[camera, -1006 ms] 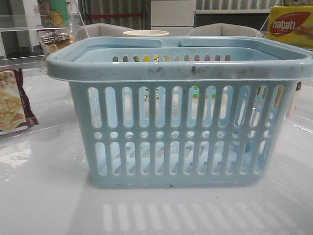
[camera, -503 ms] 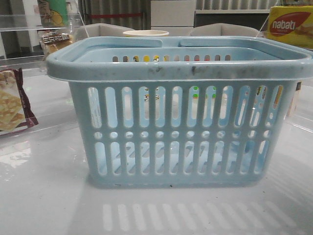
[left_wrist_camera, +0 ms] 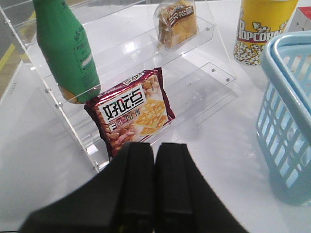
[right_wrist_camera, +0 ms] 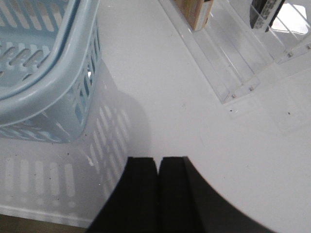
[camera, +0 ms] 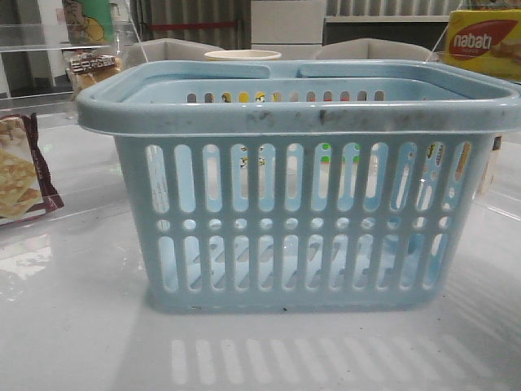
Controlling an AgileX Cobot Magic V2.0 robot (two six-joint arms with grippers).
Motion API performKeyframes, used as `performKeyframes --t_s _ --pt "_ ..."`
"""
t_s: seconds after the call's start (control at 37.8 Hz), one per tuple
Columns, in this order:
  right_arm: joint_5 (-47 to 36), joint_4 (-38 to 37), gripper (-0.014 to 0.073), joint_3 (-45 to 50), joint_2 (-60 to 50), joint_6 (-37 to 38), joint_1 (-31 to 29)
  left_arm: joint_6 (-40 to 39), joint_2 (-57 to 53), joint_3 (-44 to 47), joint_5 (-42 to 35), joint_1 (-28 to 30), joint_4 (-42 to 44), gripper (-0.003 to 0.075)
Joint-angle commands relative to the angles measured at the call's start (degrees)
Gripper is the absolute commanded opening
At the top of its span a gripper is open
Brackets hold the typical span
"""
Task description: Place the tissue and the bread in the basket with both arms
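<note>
The light blue basket point(camera: 297, 187) stands in the middle of the front view and fills most of it. It also shows in the left wrist view point(left_wrist_camera: 289, 111) and the right wrist view point(right_wrist_camera: 43, 63). The bread point(left_wrist_camera: 177, 22), golden-brown in a clear wrapper, lies on an upper step of a clear stand; the front view shows it at the far left point(camera: 91, 67). A dark pack with white parts point(right_wrist_camera: 265, 14), probably the tissue, stands in another clear stand, cut off by the frame edge. My left gripper point(left_wrist_camera: 155, 145) is shut and empty, just short of the cracker packet. My right gripper point(right_wrist_camera: 158, 160) is shut and empty over the table beside the basket.
A maroon-edged cracker packet point(left_wrist_camera: 133, 109), a green bottle point(left_wrist_camera: 68, 51) and a popcorn cup point(left_wrist_camera: 262, 29) stand by the left clear stand point(left_wrist_camera: 204, 82). A tan box point(right_wrist_camera: 197, 12) is in the right clear stand point(right_wrist_camera: 233, 63). A yellow nabati box point(camera: 483, 42) is far right.
</note>
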Motion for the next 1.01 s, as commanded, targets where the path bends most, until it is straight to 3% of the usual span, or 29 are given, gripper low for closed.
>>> performKeyframes --t_s 0.0,0.11,0.19,0.24,0.32,0.45,0.71,0.98 --pt "-3.60 0.14 0.0030 -1.96 1.08 -0.11 -0.35 -0.43 1.67 -1.91 -3.69 0.19 -0.46 0.0091" --pt "-3.60 0.14 0.0064 -1.96 2.10 -0.11 -0.35 -0.43 3.11 -1.91 -2.87 0.19 -0.46 0.0132" --pt "-4.20 0.09 0.0241 -1.96 3.10 -0.11 -0.35 -0.43 4.20 -1.91 -3.00 0.19 -0.76 0.0297" --pt "-5.25 -0.19 0.0388 -1.96 3.82 -0.11 -0.35 -0.43 4.72 -1.91 -3.12 0.19 -1.02 0.0449" --pt "-6.37 -1.32 0.0521 -1.96 5.35 -0.11 -0.35 -0.43 5.62 -1.91 -3.25 0.19 -1.23 0.0563" --pt "-9.89 -2.72 0.0522 -3.49 9.18 1.31 -2.67 -0.18 7.06 -1.91 -4.71 -2.16 -1.85 0.0560" --pt "-10.14 -2.18 0.0522 -15.44 21.45 1.31 -12.36 0.51 9.04 -1.91 -6.17 -9.50 -1.85 0.0560" --pt "-9.77 -1.01 0.0522 -27.47 35.65 1.31 -15.10 0.51 9.04 -1.91 -6.76 -10.57 -1.85 0.0560"
